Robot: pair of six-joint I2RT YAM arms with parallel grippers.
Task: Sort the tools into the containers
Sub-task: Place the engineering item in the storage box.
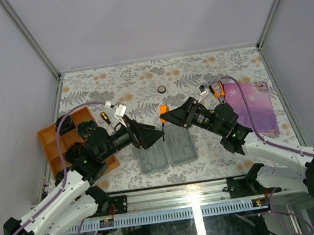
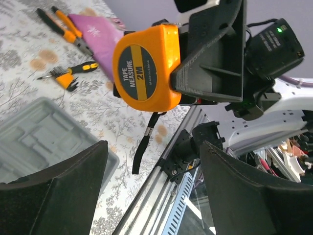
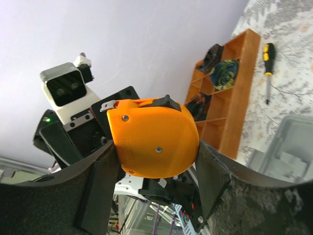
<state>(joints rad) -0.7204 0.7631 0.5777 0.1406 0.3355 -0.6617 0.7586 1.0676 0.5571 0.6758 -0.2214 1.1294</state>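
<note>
We see an orange compartmented tray (image 1: 48,145) at the left edge of the floral-patterned table (image 1: 139,76), and a purple star-patterned cloth (image 1: 248,101) at the right.

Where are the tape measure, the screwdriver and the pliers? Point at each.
tape measure (image 2: 146,68): left wrist view, on its label face.
screwdriver (image 3: 267,56): right wrist view, on its handle.
pliers (image 2: 67,28): left wrist view, on an orange handle.
</note>
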